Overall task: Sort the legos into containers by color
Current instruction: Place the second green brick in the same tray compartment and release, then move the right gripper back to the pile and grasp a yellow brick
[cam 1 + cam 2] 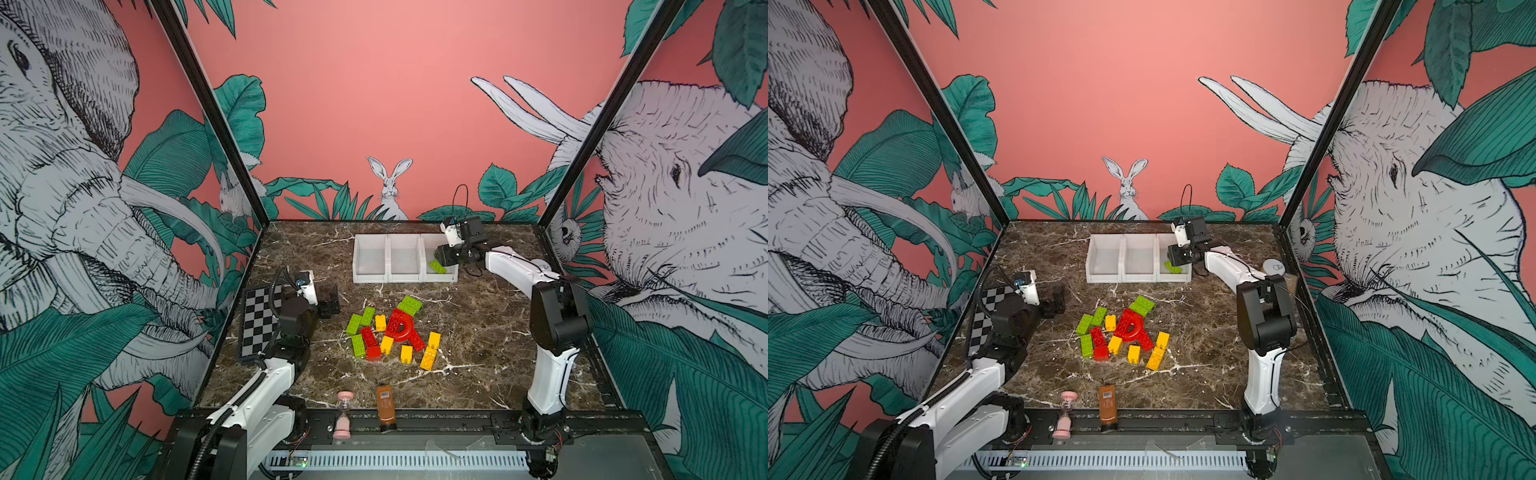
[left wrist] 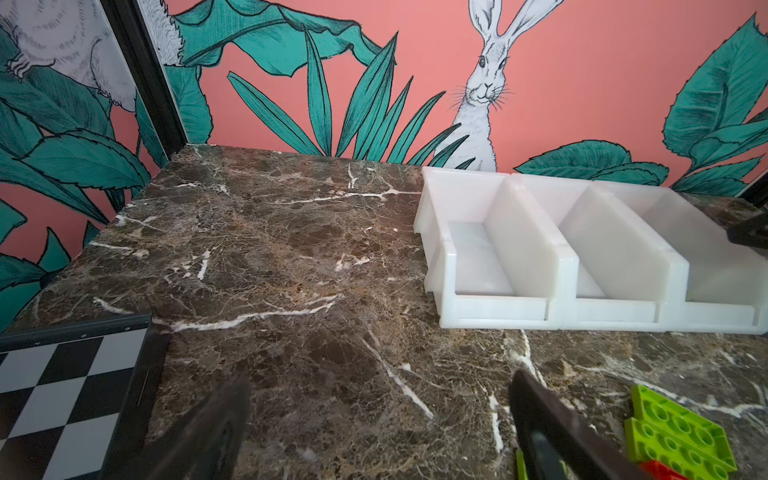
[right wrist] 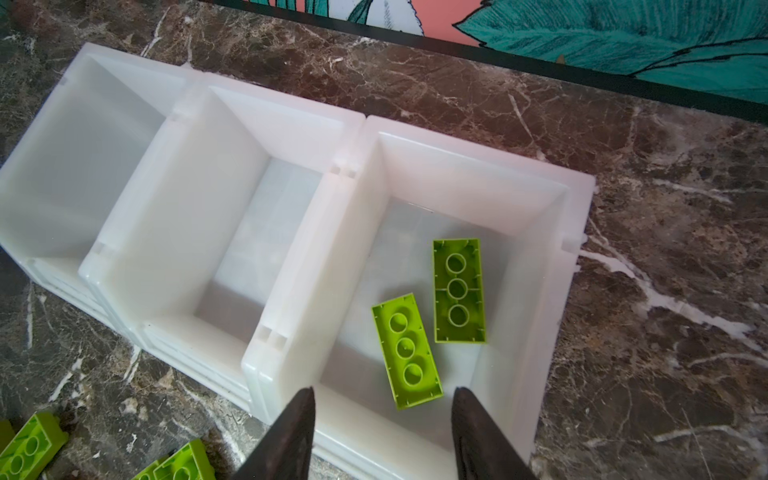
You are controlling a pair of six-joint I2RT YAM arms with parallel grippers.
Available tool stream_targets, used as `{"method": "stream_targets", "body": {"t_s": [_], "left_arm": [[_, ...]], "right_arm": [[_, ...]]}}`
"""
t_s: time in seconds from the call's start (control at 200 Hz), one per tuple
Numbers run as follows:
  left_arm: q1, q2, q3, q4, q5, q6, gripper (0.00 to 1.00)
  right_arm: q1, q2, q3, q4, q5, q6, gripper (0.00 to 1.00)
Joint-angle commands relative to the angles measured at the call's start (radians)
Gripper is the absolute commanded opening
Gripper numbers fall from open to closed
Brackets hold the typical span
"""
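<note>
Two top views show you: right claw (image 1: 437, 258) open over rightmost of containers (image 1: 405, 277), lime brick (image 1: 437, 267) inside, skewed; loose legos (image 1: 1125, 332) heaped mid-bench (image 1: 478, 353), bare bench all round. Left wrist: your left claw (image 2: 380, 415) spread wide, empty. Right wrist: lime brick (image 3: 407, 351), second lime brick (image 3: 459, 291) just beside, hollow undersides up, long axes roughly front-to-back.

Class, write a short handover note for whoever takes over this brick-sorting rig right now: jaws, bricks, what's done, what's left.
Right gripper: jaws open, empty, above the rightmost white plastic bin.
Left gripper: jaws open, empty, over the marble table.
Done: two lime green plastic bricks lie studs-down in that bin.
Middle and left white bins: empty.
To do: the pile of red, yellow and lime green bricks mid-table, red arch piece included.
</note>
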Motion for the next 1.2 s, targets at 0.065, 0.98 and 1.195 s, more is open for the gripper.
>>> {"method": "stream_targets", "body": {"t_s": [0.065,0.98,1.195], "left_arm": [[-0.006,-0.017,0.004,-0.005,-0.004,0.003,0.98],[-0.009,0.019,0.011,0.000,0.000,0.003,0.98],[-0.008,0.012,0.008,-0.001,-0.008,0.005,0.98]], "right_arm": [[0.002,-0.087,-0.041,-0.015,-0.021,0.030,0.60],[0.448,-0.492,-0.602,-0.180,0.204,0.471,0.71],[0.460,-0.435,-0.596,-0.179,0.218,0.465,0.71]]}}
